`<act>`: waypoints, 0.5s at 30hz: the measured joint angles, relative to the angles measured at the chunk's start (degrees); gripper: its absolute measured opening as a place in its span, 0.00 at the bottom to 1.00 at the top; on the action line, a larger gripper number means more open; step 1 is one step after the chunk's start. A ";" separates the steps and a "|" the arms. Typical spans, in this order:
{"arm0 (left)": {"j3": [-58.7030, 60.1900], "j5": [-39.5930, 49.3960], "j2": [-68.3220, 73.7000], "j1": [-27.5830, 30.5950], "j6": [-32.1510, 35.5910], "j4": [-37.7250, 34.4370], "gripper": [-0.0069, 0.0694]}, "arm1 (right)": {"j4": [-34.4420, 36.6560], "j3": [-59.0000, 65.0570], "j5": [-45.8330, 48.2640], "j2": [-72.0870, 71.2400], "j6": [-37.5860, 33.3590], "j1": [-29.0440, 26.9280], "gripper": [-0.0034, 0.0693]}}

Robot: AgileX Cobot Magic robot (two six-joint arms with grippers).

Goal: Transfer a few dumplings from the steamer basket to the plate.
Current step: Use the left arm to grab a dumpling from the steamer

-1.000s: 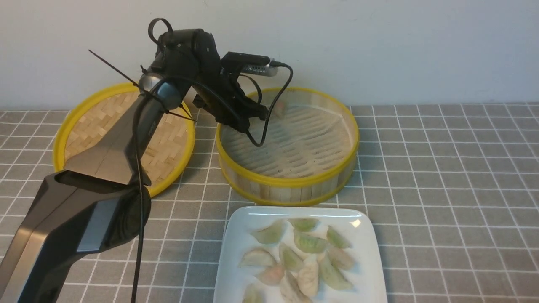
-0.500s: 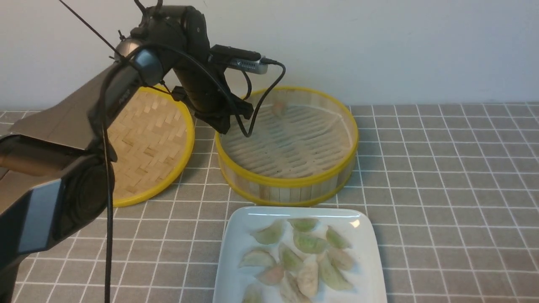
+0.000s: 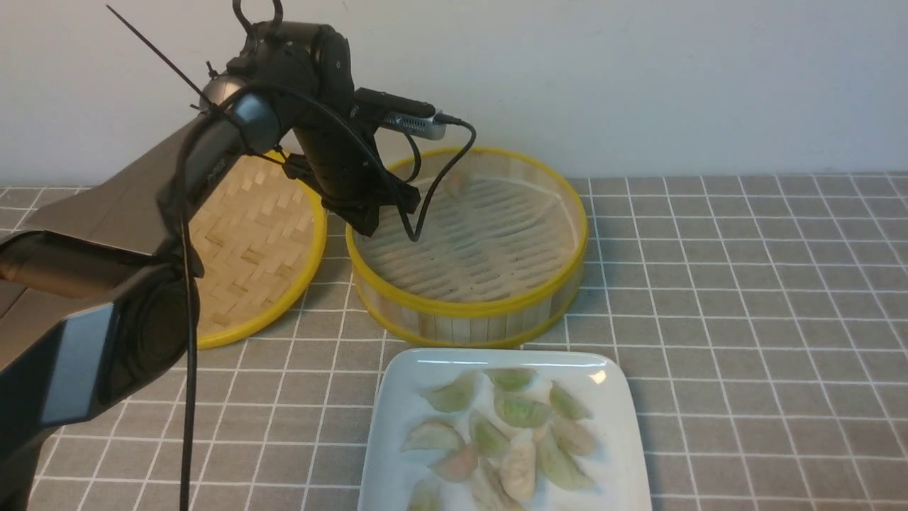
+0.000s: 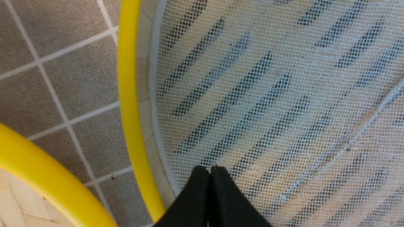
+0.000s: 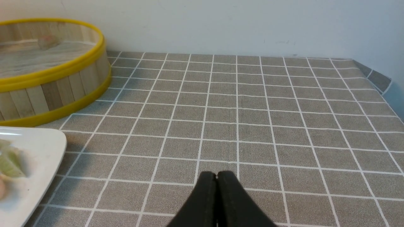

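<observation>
Bamboo steamer basket (image 3: pixel 464 319), one dumpling (image 3: pixel 454 183) at its far side; left jaws pressed together over its left edge, right jaws together too

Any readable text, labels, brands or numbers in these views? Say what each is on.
Pale lettering on the left arm: too blurred to read.
On the steamer basket, plate, woven lid and tablecloth: no text visible.

The grey checked table (image 3: pixel 745 298) carries 3 things: the steamer basket (image 3: pixel 468 306), a woven lid (image 3: pixel 248 241) just left of it, the plate (image 3: pixel 397 426) just in front.
</observation>
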 joint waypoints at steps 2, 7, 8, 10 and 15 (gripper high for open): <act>-0.06 0.06 0.04 -0.36 0.00 0.13 0.08 | 0.00 0.00 0.00 0.00 0.00 0.00 0.03; -2.26 -6.76 0.22 -1.73 1.25 -1.85 0.08 | 0.00 0.00 0.00 0.00 0.00 0.00 0.03; -2.47 -9.71 0.22 -1.88 2.13 -3.06 0.08 | 0.00 0.00 0.00 0.00 0.00 0.00 0.03; -2.60 -14.58 0.22 -2.29 3.87 -5.51 0.08 | 0.00 0.00 0.00 0.00 0.00 0.00 0.03; -2.74 -25.40 1.29 -2.24 6.37 -9.29 0.08 | 0.00 0.00 0.00 0.00 0.00 0.00 0.03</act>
